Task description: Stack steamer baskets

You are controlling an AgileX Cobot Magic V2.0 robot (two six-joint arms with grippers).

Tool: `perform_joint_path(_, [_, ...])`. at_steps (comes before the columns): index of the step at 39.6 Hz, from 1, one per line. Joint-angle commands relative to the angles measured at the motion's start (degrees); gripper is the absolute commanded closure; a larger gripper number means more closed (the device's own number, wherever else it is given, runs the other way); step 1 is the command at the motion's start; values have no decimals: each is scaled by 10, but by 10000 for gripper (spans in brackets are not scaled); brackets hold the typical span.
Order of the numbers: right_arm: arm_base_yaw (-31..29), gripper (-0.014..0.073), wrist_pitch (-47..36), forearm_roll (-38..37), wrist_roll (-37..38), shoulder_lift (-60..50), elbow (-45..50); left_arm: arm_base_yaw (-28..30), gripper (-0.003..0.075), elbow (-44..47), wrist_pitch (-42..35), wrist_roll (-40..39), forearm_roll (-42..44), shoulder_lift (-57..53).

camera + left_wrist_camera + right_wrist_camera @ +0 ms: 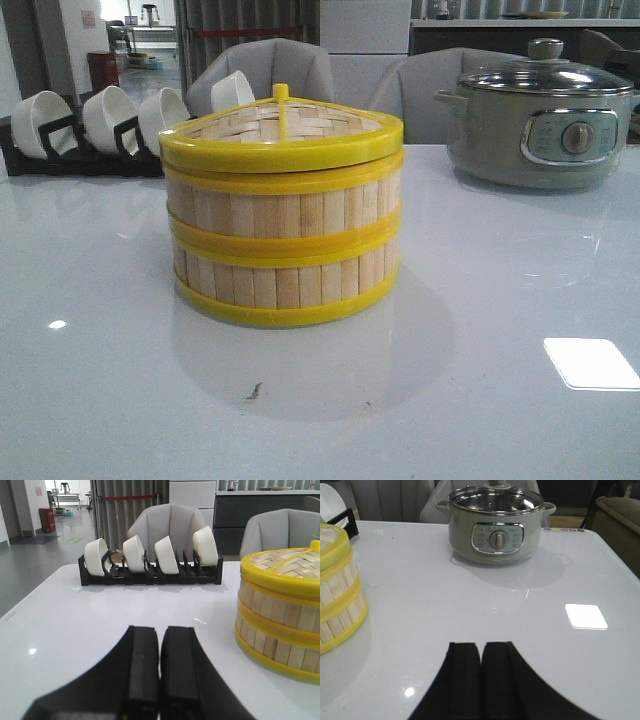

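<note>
Two steamer baskets (283, 240) of pale bamboo slats with yellow rims stand stacked in the middle of the white table, with the woven yellow-rimmed lid (281, 131) on top. The stack also shows in the left wrist view as steamer baskets (280, 620) and in the right wrist view as steamer baskets (337, 595). My left gripper (159, 635) is shut with nothing in it, low over the table and apart from the stack. My right gripper (481, 650) is shut and empty too, off to the stack's other side. Neither gripper appears in the front view.
A black rack (80, 150) with several white bowls (135, 554) stands at the back left. A grey electric pot (540, 125) with a glass lid sits at the back right. Grey chairs (265, 65) stand behind the table.
</note>
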Motion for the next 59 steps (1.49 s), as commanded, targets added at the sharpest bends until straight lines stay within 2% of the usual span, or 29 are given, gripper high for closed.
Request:
perform_joint_path(1, [-3,538,-49,-8,0,6,-16,0,625,1,-69,0,-3,-8])
perform_joint_path(6, [-3,538,-49,-8,0,6,-16,0,625,1,-85,0,16,-8])
perform_joint_path(21, [-3,538,-49,-8,0,6,-16,0,625,1,-71,0,33,-8])
perform_joint_path(59, [-3,538,-49,-8,0,6,-16,0,625,1,-71,0,33,-8])
